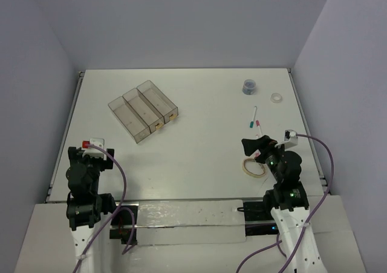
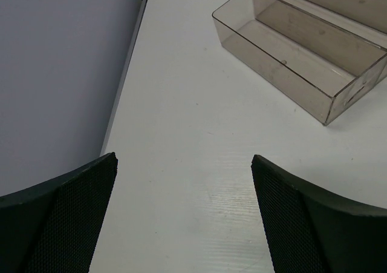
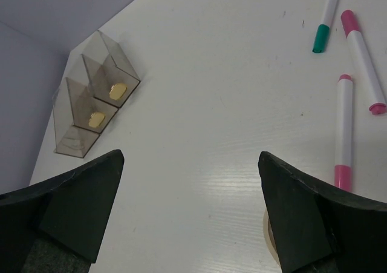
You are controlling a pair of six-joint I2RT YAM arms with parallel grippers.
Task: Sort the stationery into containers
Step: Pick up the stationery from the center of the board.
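Three clear joined bins (image 1: 124,123) are seen left of centre on the table, well apart from the stationery, and nothing is seen inside them, so sorting is judged not begun. The left gripper (image 2: 184,218) and right gripper (image 3: 190,218) are spread wide, with nothing held. The pens (image 3: 344,131) and roll of tape are found just beside the right gripper; a descent onto one pen is called for next

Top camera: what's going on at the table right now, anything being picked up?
Nothing is held yet. The left gripper and right gripper are both open and empty. The three clear bins sit empty left of centre. The pens, roll of tape, grey round piece and clear ring lie unsorted on the table's right side.
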